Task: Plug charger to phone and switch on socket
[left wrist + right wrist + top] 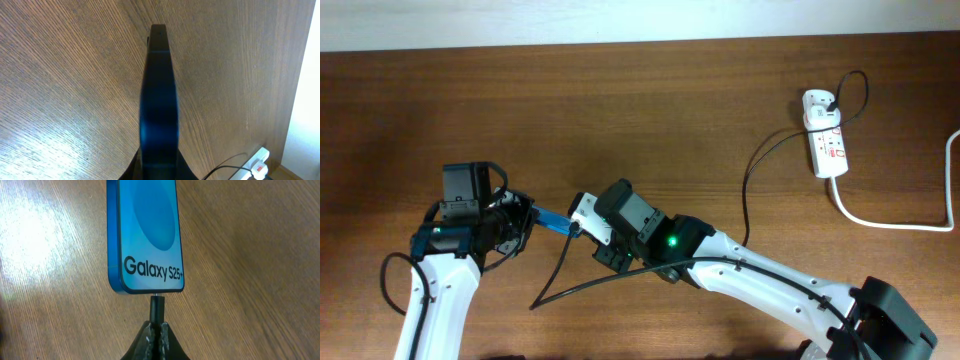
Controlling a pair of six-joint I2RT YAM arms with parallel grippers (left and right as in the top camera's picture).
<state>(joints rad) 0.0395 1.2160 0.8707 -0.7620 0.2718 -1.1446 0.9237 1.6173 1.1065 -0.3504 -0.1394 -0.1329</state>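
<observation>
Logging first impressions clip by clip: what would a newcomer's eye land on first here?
The bright blue phone, reading Galaxy S25+, stands out in the right wrist view. The charger plug, pinched in the right gripper, sits right at its bottom edge. Overhead, the left gripper holds the phone's other end left of centre, and the white power strip lies far off at the top right.

- Left arm enters from lower left; its end effector [523, 222] faces right, clamped on the phone [145, 235].
- Right arm stretches from lower right; its end effector [156, 331] faces left, pinching the charger [157, 306].
</observation>
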